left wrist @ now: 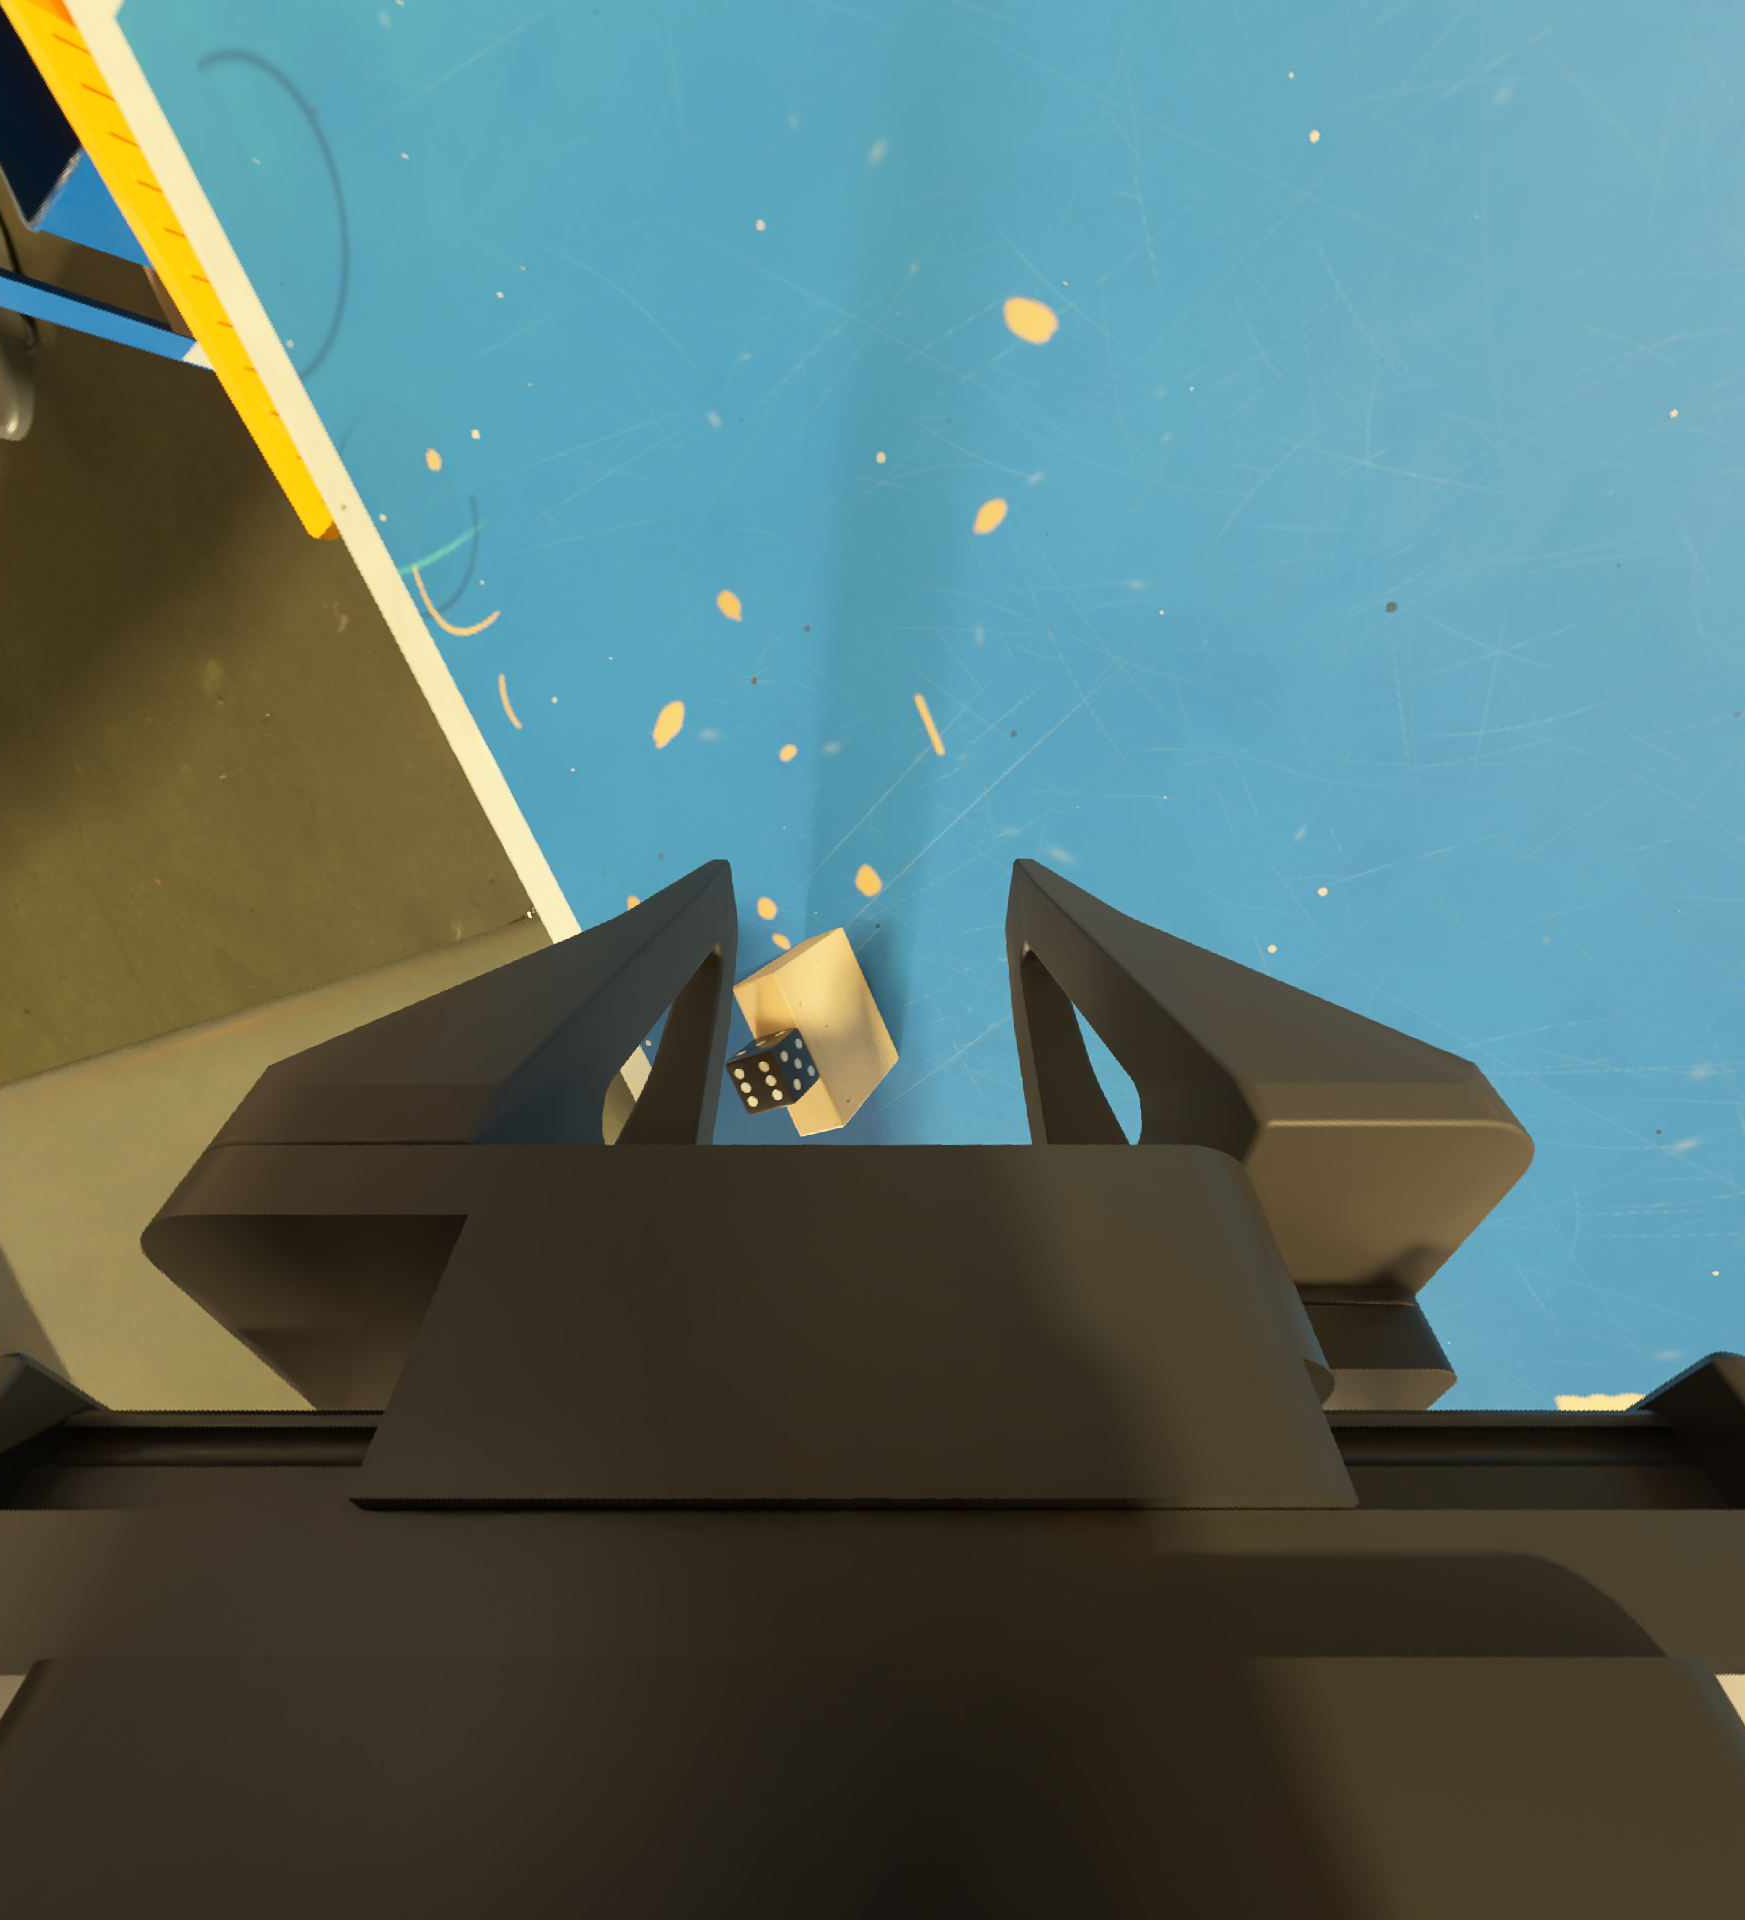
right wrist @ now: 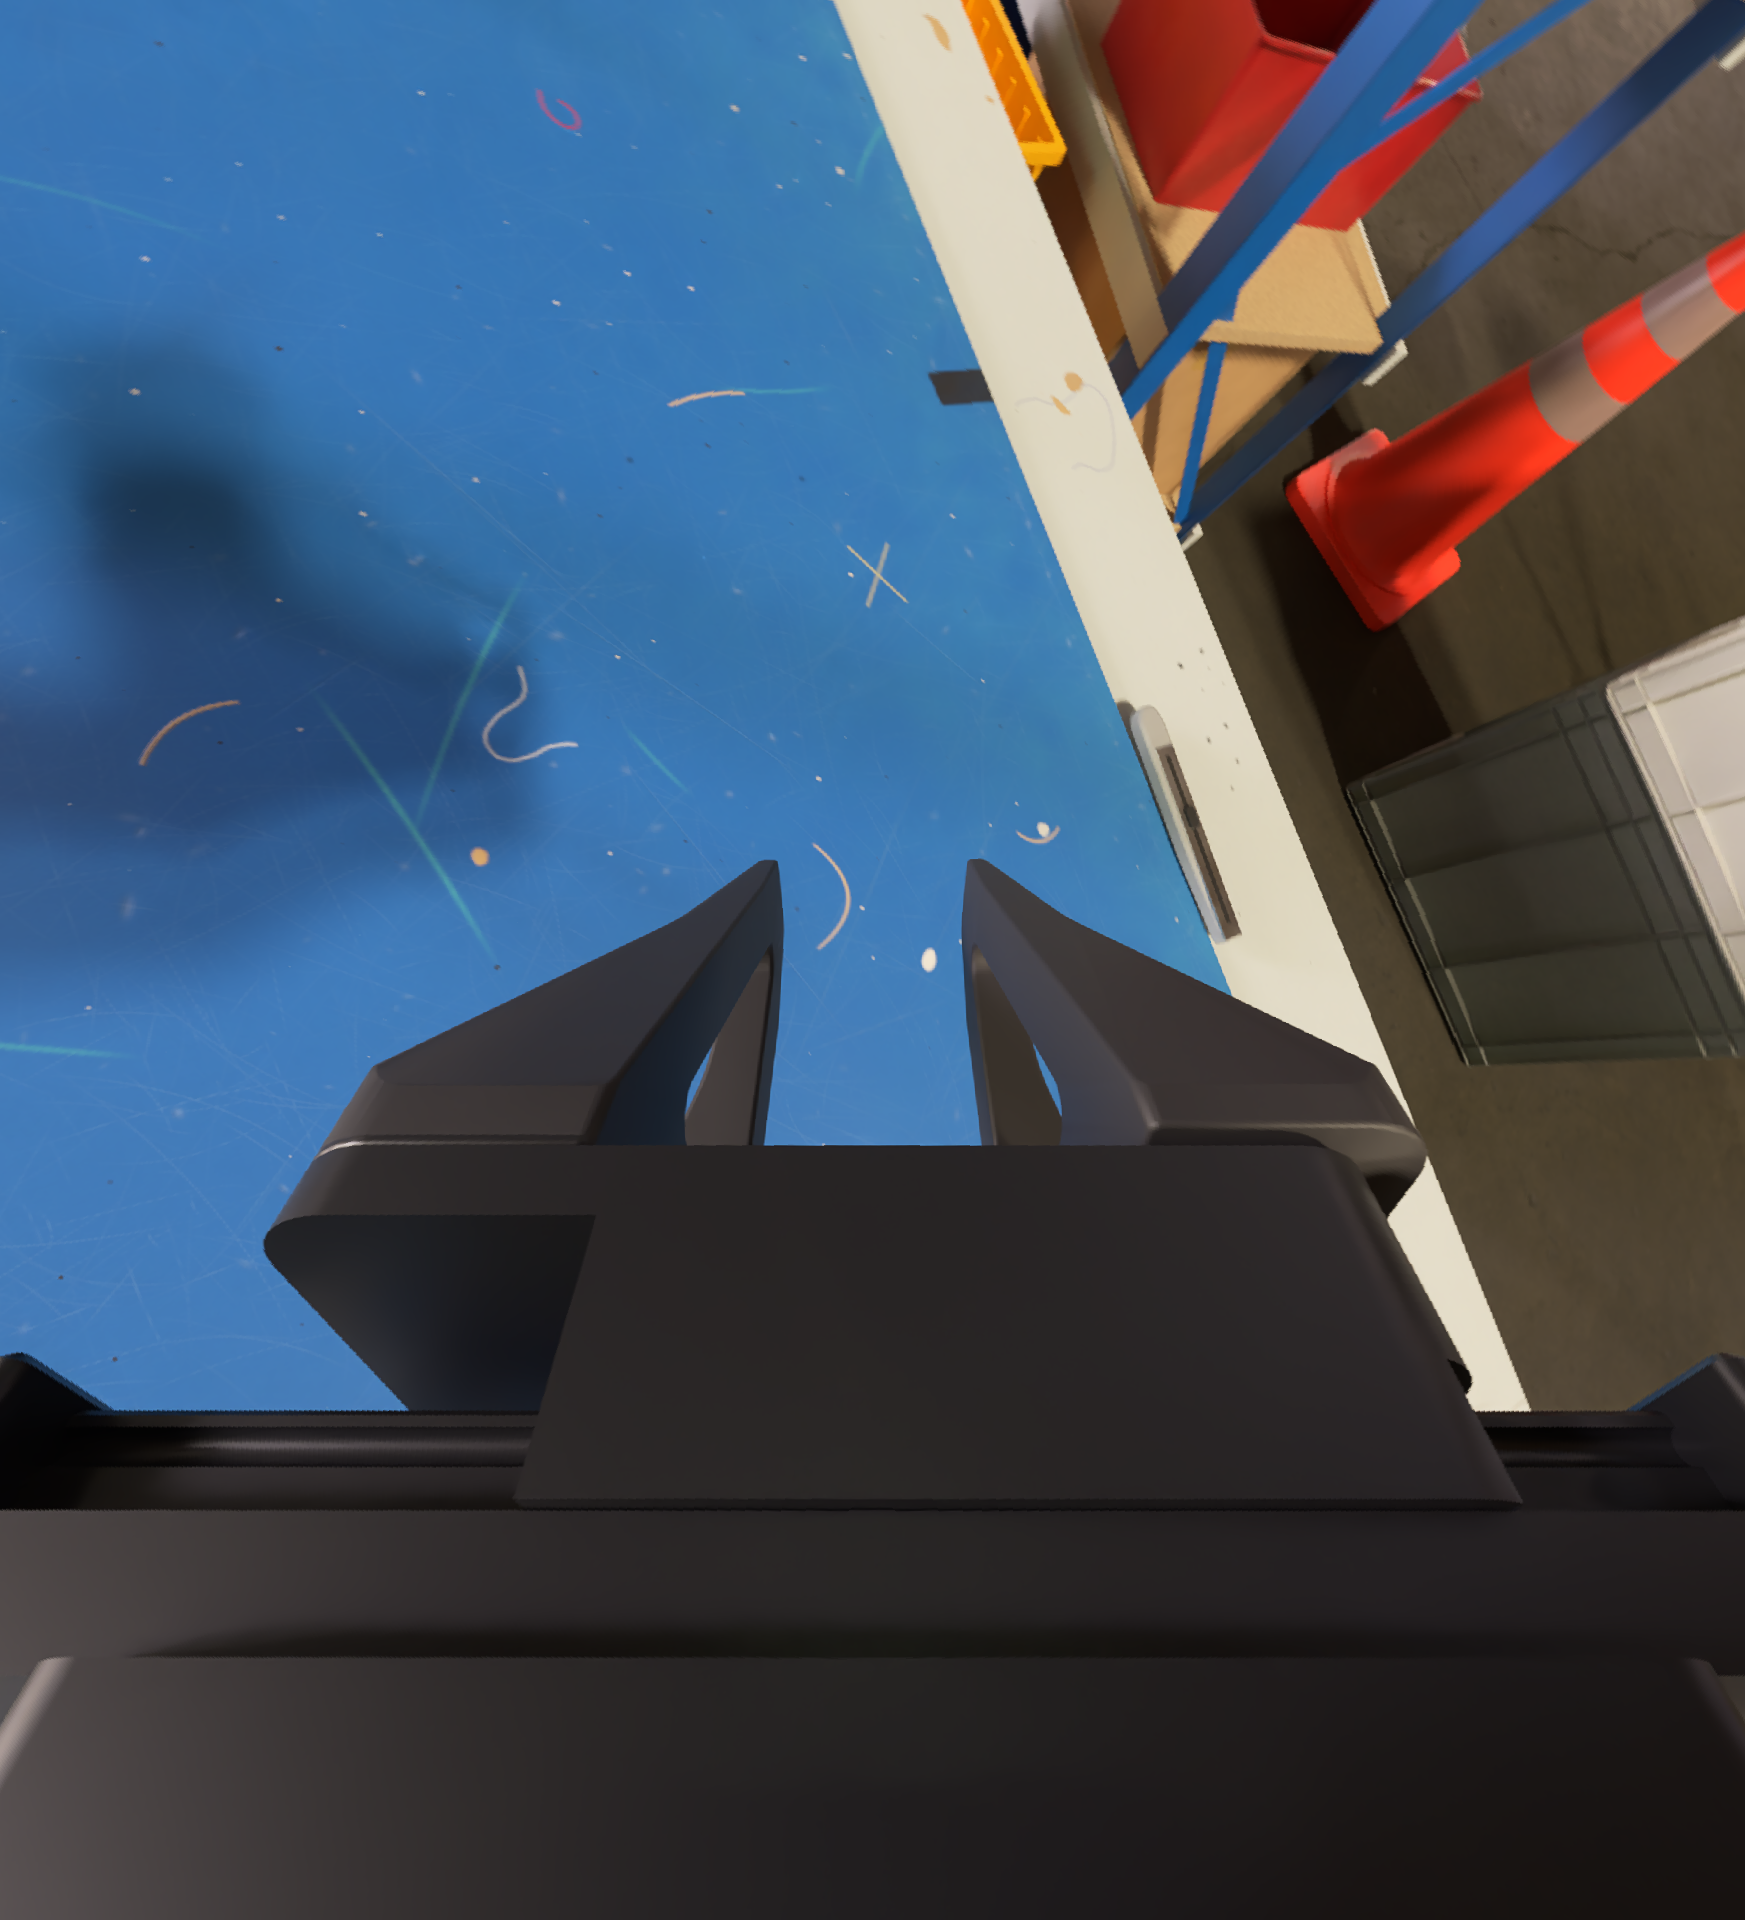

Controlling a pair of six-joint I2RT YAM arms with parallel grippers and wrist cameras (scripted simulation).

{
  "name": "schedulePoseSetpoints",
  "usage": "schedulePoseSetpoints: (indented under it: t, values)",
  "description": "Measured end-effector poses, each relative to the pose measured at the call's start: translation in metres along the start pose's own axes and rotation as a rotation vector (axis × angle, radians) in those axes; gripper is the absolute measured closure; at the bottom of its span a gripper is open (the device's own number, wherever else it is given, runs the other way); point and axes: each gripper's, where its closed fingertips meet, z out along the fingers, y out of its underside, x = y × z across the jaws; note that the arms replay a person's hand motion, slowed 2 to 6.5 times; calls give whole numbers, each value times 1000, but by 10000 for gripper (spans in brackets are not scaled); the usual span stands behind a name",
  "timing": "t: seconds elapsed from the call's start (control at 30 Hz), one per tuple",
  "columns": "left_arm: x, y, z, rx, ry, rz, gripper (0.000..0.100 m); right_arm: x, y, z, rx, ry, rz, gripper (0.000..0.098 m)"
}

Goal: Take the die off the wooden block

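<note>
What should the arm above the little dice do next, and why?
Probably shift the open left gripper a bit to its left and lower it. The die sits on the wooden block close to one finger, off-centre in the gap, and nothing grips it.

A workshop or warehouse: a scratched, paint-flecked blue desk [right wrist: 535,416] stands on bare concrete floor [right wrist: 1626,468], beside blue metal shelving [right wrist: 1294,187], an orange traffic cone [right wrist: 1533,416] and stacked plastic crates [right wrist: 1533,883].
</note>
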Motion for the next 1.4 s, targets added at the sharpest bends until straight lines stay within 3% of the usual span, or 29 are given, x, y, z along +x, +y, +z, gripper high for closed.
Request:
schedulePoseSetpoints:
  t: [0.37,0.63,0.93,1.17,1.27,1.4]
  values:
    - [-41,15,-28,74,-141,-125,430,69,65,-62,-44,228,211,551]
    - [-50,44,-24,72,-154,-236,361,96,130,-94,-127,345,366,423]
    - [-50,72,-11,41,-142,-301,279,103,212,-99,-271,415,505,320]
    - [-40,76,-1,88,-54,-372,228,97,252,-93,-314,412,593,303]
    - [-38,78,6,91,-28,-400,231,95,261,-90,-317,408,617,339]
    - [-34,83,17,67,-4,-409,260,95,267,-87,-298,409,632,457]
